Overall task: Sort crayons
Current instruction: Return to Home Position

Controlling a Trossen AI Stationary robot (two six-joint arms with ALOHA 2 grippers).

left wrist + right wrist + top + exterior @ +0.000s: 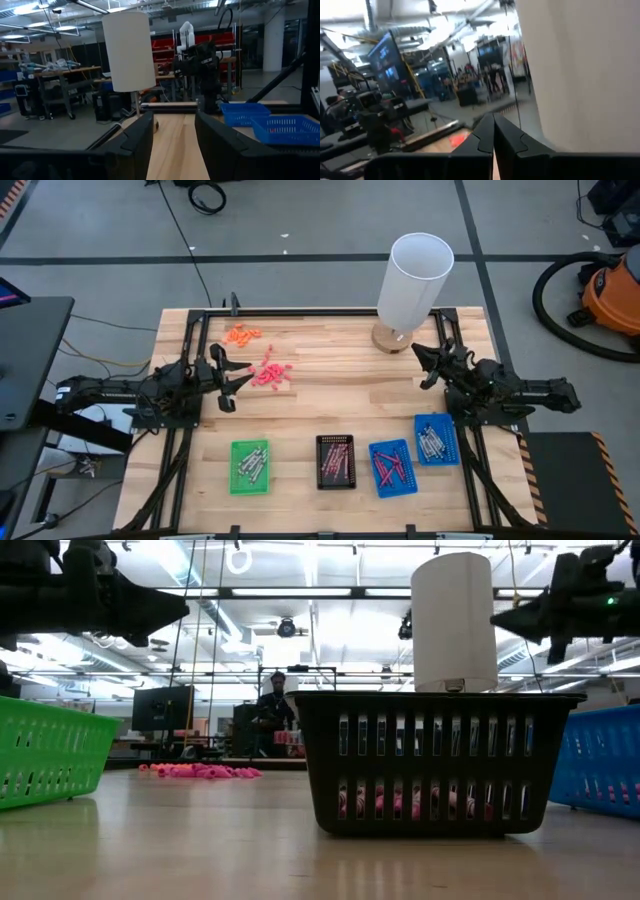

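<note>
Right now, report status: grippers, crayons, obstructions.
Left gripper open, right gripper shut, both empty, raised. Pink crayons and orange crayons loose on table. White cylinder stands beside right gripper.

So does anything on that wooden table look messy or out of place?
Yes: two heaps of small crayons lie loose on the wooden table, an orange heap near the far left corner and a pinkish-red heap beside the left gripper, outside the plastic trays.

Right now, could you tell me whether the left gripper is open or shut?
Open: the left wrist view shows the left gripper with its fingers apart, bare table between them, nothing held.
</note>
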